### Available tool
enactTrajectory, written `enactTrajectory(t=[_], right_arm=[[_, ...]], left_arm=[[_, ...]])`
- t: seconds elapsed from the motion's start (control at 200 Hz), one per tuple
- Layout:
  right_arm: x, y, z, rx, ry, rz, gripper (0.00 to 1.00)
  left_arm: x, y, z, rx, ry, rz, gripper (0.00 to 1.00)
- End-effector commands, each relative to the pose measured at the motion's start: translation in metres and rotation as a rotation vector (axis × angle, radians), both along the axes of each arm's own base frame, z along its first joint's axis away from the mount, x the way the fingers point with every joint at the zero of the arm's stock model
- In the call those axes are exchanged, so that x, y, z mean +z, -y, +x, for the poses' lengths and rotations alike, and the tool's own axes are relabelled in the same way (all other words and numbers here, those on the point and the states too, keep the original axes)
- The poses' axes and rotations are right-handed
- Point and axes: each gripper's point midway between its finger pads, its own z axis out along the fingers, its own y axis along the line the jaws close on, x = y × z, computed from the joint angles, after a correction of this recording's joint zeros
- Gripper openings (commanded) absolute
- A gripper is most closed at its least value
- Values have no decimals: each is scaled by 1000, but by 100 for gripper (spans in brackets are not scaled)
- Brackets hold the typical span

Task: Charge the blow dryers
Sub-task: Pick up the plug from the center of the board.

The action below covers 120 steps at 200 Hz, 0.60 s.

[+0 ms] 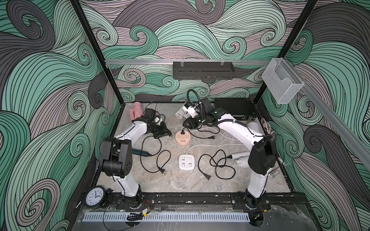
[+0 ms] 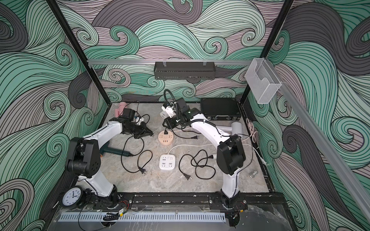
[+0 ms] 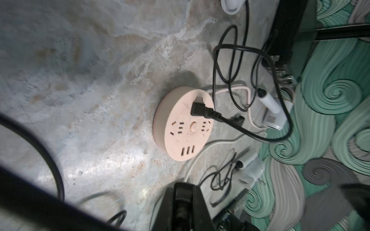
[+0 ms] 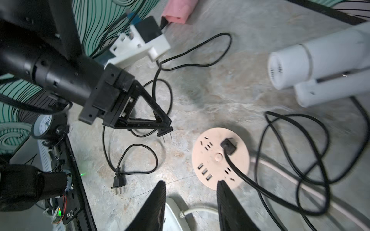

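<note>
The round peach socket hub point(image 1: 182, 138) sits near the middle of the marbled surface point(image 1: 180, 186), with a seated plug point(image 1: 182, 132) in the socket on its far side from the arm bases. Just beside the hub on the left arm's side, the left gripper point(image 4: 168, 125) has its jaws pressed together on a held plug point(image 4: 165, 133), whose two bare prongs stop short of the hub without touching it. Just beyond the hub, the right gripper point(image 4: 191, 183) hangs with its jaws spread and nothing between them. The pink dryer point(image 1: 136, 112) lies well beyond the hub, toward the back corner on the left arm's side. The dark green dryer point(image 2: 114, 152) lies nearer the bases than the hub, partly under the left arm. The far white dryer point(image 1: 181, 113) lies beyond the hub, behind the right gripper. The side white dryer point(image 2: 236, 127) lies well off on the hub's right-arm side, next to a black case point(image 2: 220, 109). The near white dryer point(image 1: 241, 158) lies nearer the bases on that same side, partly hidden by the right arm. A square white socket block point(image 1: 186, 162) sits between the hub and the bases. One loose plug point(image 1: 211, 137) lies near the hub on the right arm's side.
</note>
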Motion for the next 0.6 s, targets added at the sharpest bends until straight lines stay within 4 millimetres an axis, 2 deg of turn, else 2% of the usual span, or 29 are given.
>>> enactTrajectory(t=[0.0,0.11,0.2,0.23,0.335,0.595], right_arm=[[0,30,13,-148,4,37,45],[-9,60,24,-255,-35,81,44],[-18,77,25,-299,-59,72,44],[-15,78,28,-304,-34,87,44],[-20,85,24,-307,-23,76,44],[-32,90,17,-290,-28,54,44]], left_arm=[[-6,0,6,-15,47,221,0],[-10,16,10,-23,55,264,0],[-13,22,13,-34,73,335,0],[-15,24,13,-40,79,363,0],[-21,30,18,-50,104,411,0],[-21,41,32,-52,155,460,0]])
